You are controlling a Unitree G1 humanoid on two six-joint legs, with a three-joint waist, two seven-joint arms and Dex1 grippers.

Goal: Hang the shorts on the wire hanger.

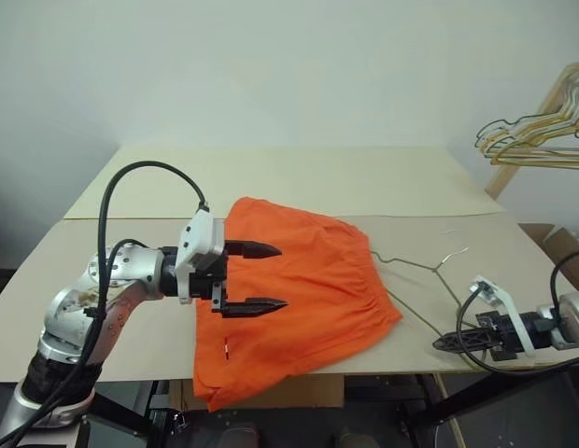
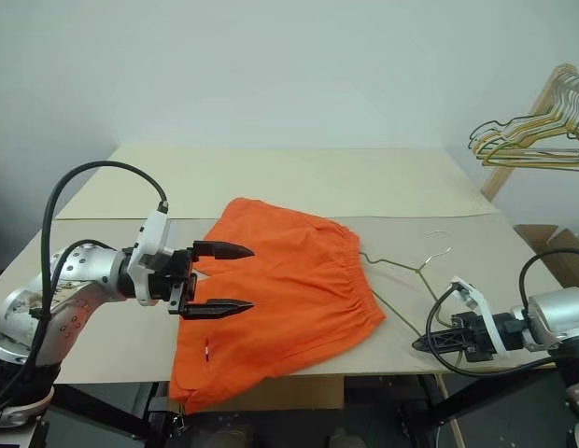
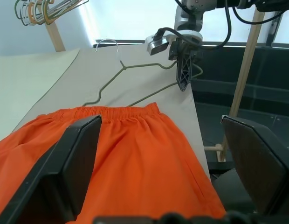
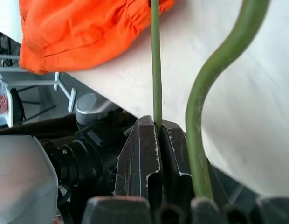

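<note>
On the surface [image 1: 299,182], your shorts [image 1: 299,289] lie flat, waistband toward the wire hanger [image 1: 416,280] just beside them. Keep your left gripper [image 1: 261,277] spread above the fabric; your right gripper [image 2: 430,343] pinches the hanger's lower wire, so slide it in level.

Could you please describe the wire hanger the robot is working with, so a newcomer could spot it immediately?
On the tan table, right of the orange shorts, lies one thin grey-green wire hanger, pinched at its corner by the right gripper. Unlike the gold hangers on the rack, it lies flat, alone.
</note>
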